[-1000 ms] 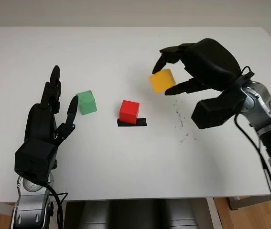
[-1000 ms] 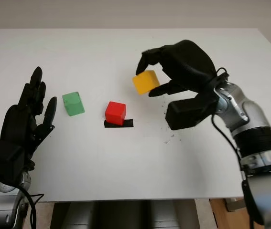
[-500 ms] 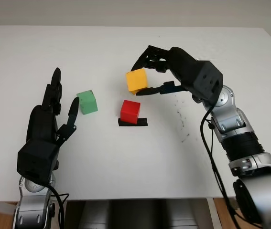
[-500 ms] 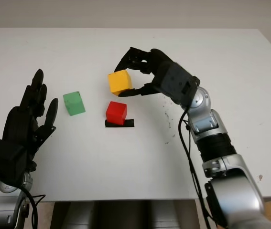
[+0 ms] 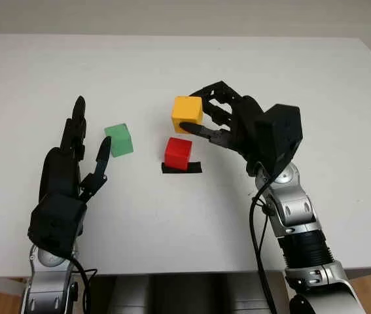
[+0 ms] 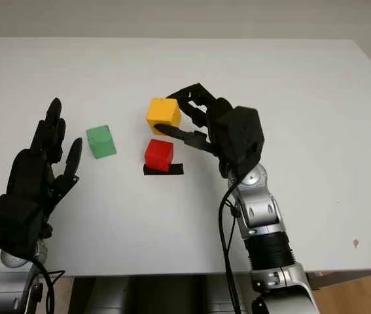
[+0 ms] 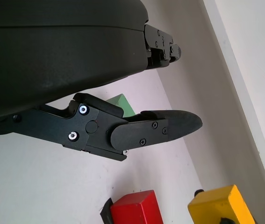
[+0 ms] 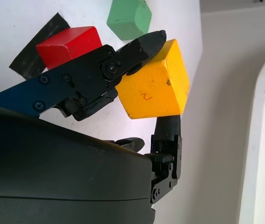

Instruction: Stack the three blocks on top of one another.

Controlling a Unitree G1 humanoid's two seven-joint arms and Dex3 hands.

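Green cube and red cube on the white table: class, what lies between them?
Nothing: in the left eye view only bare white table separates the green cube from the red cube.

Yellow block (image 5: 187, 114): plain orange-yellow, with a faint red scribble on one face in the right wrist view. Red block (image 5: 178, 152): solid bright red, on a black patch (image 5: 182, 169). Green block (image 5: 118, 139): plain mid-green. Worktop (image 5: 172, 216): plain white, with small dark specks to the right of the red block. Right hand (image 5: 214, 125) and left hand (image 5: 74, 160): matt black. Forearms: silver-grey metal with black cables.
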